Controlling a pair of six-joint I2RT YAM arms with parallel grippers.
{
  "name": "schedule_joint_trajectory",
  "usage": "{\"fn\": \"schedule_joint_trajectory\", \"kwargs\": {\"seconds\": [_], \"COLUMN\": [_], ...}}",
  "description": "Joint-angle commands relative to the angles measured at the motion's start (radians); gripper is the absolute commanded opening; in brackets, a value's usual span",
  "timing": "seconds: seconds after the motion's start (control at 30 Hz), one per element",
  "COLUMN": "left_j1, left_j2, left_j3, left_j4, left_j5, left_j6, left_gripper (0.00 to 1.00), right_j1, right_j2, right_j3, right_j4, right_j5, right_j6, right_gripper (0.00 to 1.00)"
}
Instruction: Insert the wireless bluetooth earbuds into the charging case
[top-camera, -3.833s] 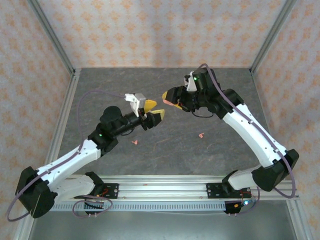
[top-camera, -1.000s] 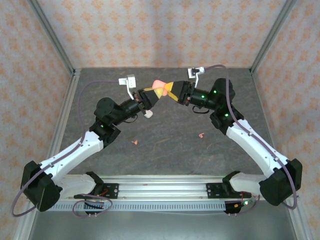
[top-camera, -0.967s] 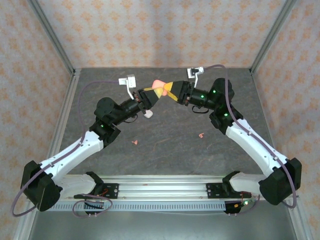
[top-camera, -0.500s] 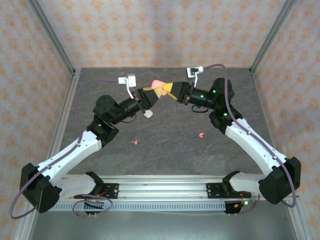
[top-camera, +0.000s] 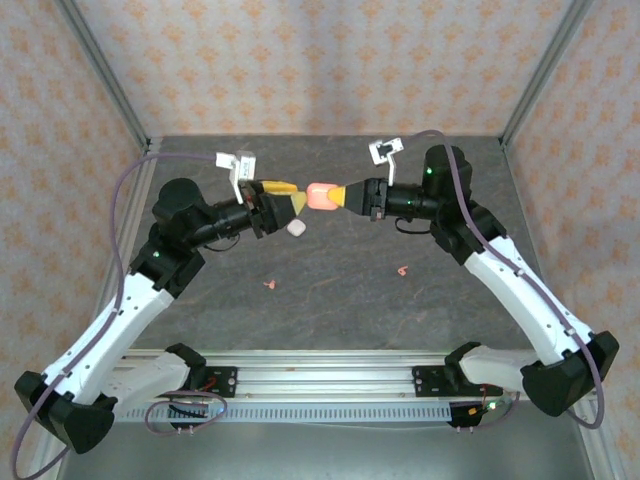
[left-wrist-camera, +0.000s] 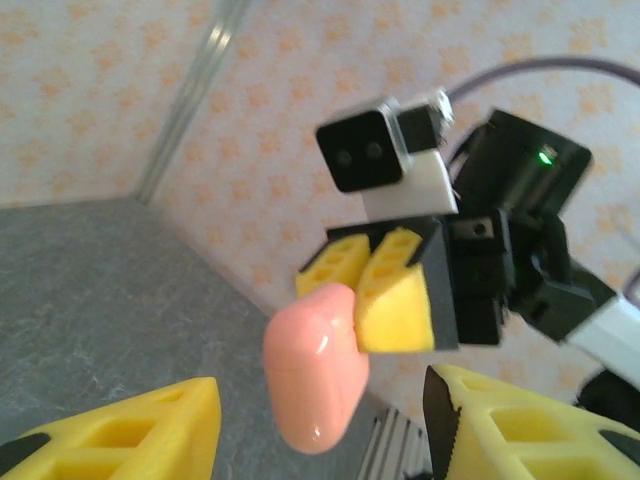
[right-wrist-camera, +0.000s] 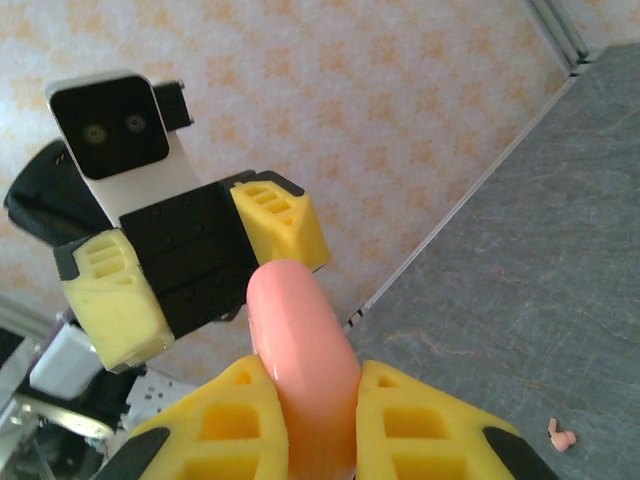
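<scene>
A coral-pink charging case (top-camera: 320, 195), lid closed, hangs in the air above the back of the table. My right gripper (top-camera: 343, 194) is shut on one end of it; the right wrist view shows the case (right-wrist-camera: 305, 345) pinched between both yellow fingers. My left gripper (top-camera: 282, 196) faces it from the left, open, a little apart from the case's free end (left-wrist-camera: 315, 370). Two coral-pink wireless bluetooth earbuds lie on the grey table, one (top-camera: 268, 284) near the left arm and one (top-camera: 403, 270) near the right arm. A white charging case (top-camera: 297, 229) rests on the table below the grippers.
Patterned walls and aluminium posts (top-camera: 100, 70) enclose the table on three sides. A metal rail (top-camera: 320, 372) carrying both arm bases runs along the near edge. Open grey surface lies between the two earbuds.
My left gripper has opened, let go of the pink case and pulled back to the left. The right gripper has shut on the case and now holds it alone.
</scene>
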Motion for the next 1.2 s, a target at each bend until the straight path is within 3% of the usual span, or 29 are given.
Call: {"fn": "schedule_joint_trajectory", "kwargs": {"seconds": [0.0,0.27,0.83,0.97,1.1,1.17], "left_j1": [0.002,0.001,-0.036,-0.046,-0.049,-0.053], "left_j2": [0.009,0.047,0.123,0.141,0.148,0.138], "left_j3": [0.035,0.028,0.042,0.056,0.082,0.091], "left_j4": [-0.087,0.0,0.064,0.05,-0.035,-0.103], "left_j5": [0.158,0.189,0.204,0.213,0.205,0.171], "left_j6": [0.079,0.044,0.02,0.03,0.088,0.15], "left_gripper": [0.56,0.57,0.43,0.32,0.05,0.0], "right_j1": [0.004,0.004,0.014,0.014,0.015,0.015], "right_j2": [-0.021,-0.022,-0.024,-0.024,-0.03,-0.034], "right_j3": [0.033,0.041,0.036,0.034,0.035,0.034], "right_j4": [-0.032,-0.024,-0.03,-0.034,-0.048,-0.06], "right_j5": [-0.075,-0.085,-0.083,-0.078,-0.058,-0.045], "right_j6": [-0.113,-0.132,-0.145,-0.148,-0.161,-0.172], "right_gripper": [0.13,0.13,0.13,0.13,0.12,0.13]}}
